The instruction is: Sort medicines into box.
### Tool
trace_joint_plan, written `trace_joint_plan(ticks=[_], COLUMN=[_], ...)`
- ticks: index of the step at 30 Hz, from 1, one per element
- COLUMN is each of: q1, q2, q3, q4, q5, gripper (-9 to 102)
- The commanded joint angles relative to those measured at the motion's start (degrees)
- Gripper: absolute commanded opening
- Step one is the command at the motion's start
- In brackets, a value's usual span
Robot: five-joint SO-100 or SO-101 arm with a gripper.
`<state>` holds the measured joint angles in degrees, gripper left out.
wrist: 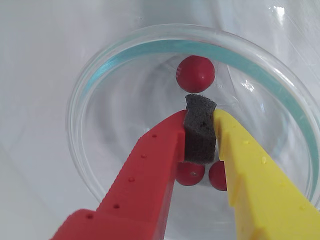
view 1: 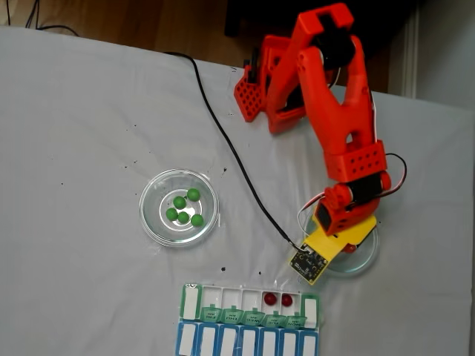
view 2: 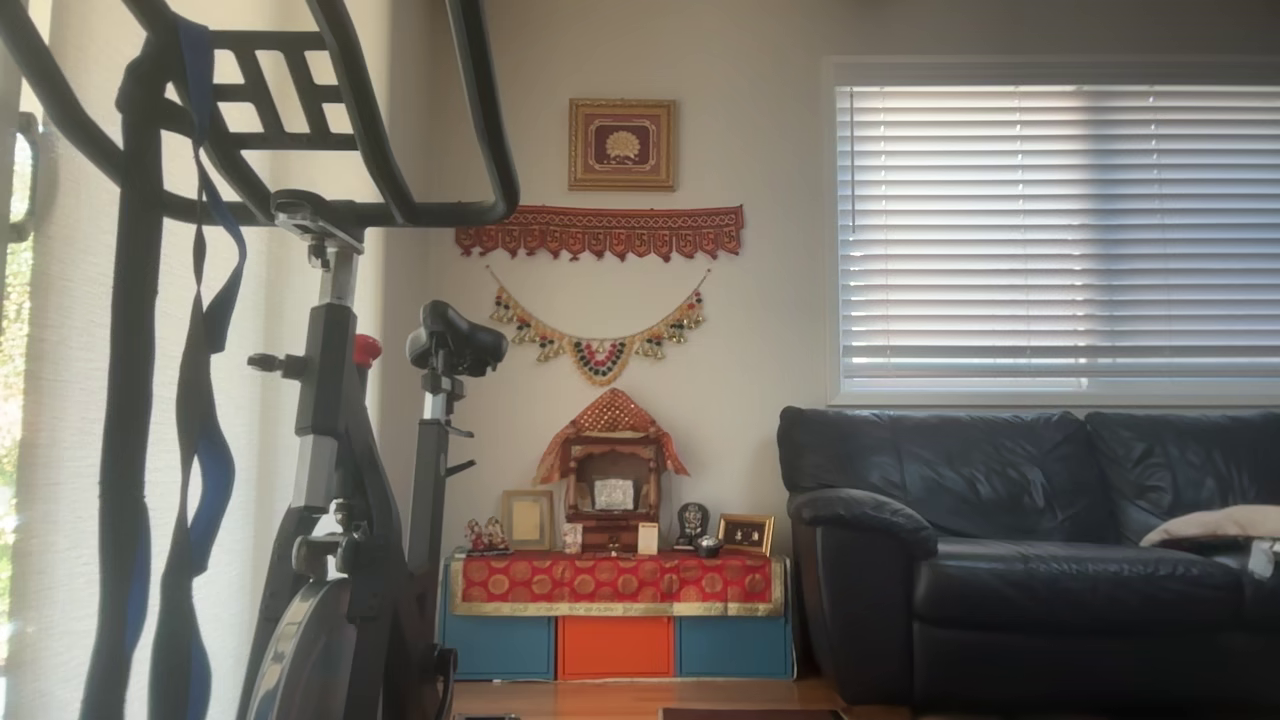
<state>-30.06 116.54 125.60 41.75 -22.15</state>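
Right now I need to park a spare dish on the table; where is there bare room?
Bare cloth lies left of the glass dish of green balls. Crowded: between the red arm, the black cable and the green-lidded pill organiser.

a black exercise bike fills the left of the other view; a dark leather sofa sits lower right under a window with closed white blinds; a small wooden shrine stands against the pale wall at centre.
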Motion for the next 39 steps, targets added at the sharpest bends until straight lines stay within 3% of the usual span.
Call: trace_joint_plan(ticks=[1,16,22,39], q1=[-0.35,0.88,1.14,1.23], q2=[5.01,5.89,5.71,2.64], q3=[-1.23,0.26,0.18,-0.53], q4=[0.09,-2.46,-2.64,-2.99], q5=[-0.09,-2.90,-3.43,-5.01], gripper=[1,2,11,19])
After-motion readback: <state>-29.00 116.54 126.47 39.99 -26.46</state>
